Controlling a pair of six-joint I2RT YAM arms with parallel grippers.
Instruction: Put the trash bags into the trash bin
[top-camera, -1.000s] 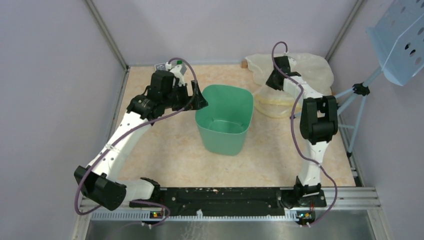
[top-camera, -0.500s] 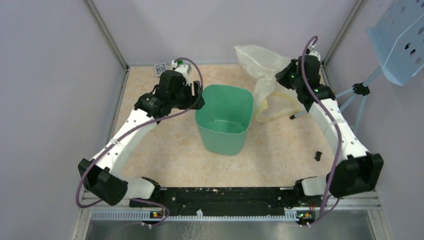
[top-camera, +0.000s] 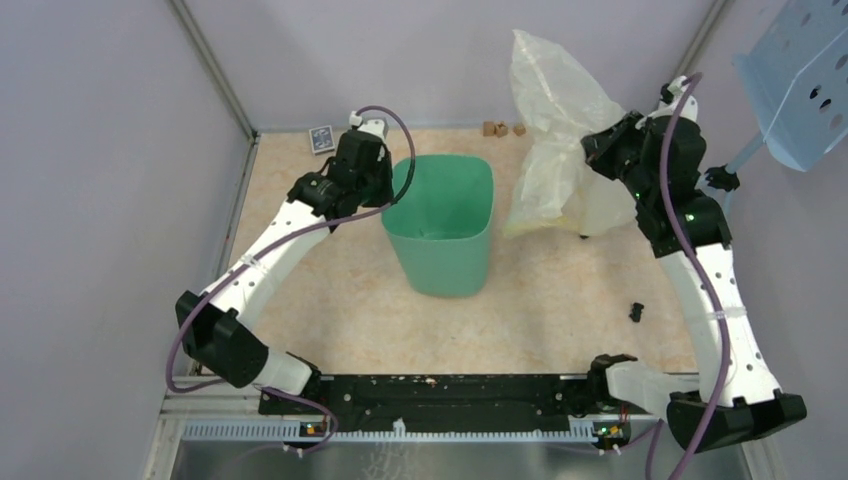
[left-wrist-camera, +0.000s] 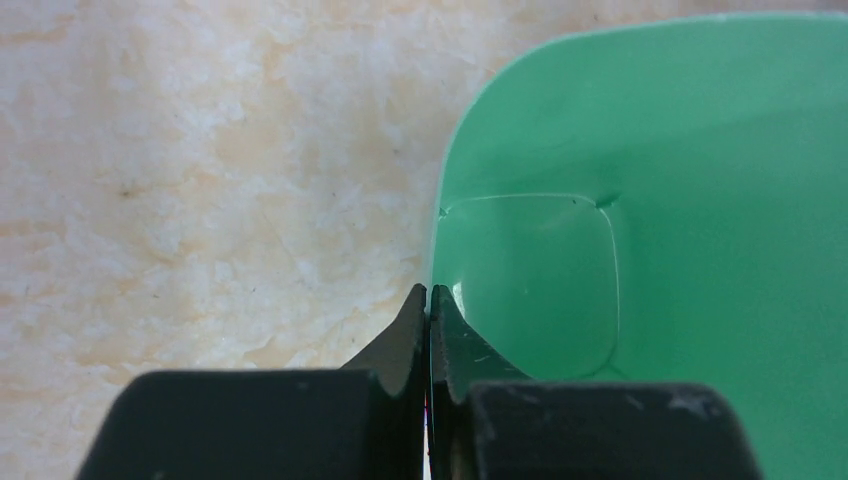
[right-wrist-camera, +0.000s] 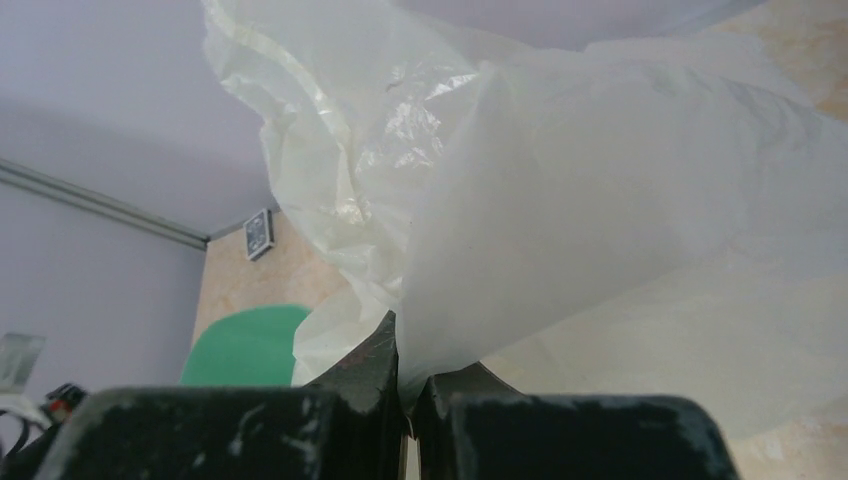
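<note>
The mint-green trash bin (top-camera: 445, 270) stands upright mid-table. My left gripper (top-camera: 387, 196) is shut on its left rim; in the left wrist view the fingertips (left-wrist-camera: 430, 292) pinch the thin rim, one finger outside and one inside the trash bin (left-wrist-camera: 700, 200). The pale-yellow translucent trash bag (top-camera: 560, 130) hangs lifted to the right of the bin, its lower end touching the table. My right gripper (top-camera: 603, 150) is shut on the bag's film. In the right wrist view the trash bag (right-wrist-camera: 560, 200) billows from the shut gripper (right-wrist-camera: 405, 350), with the bin (right-wrist-camera: 245, 345) at the lower left.
A small blue card (top-camera: 320, 138) lies at the back left and small brown cubes (top-camera: 503, 128) at the back wall. A little black piece (top-camera: 636, 311) lies on the right. A blue perforated panel (top-camera: 800, 80) on a tripod stands in front of the right wall.
My left gripper went from open to shut on the bin's left rim. My right arm stretched out and rose, lifting the bag off the table until it hangs tall.
</note>
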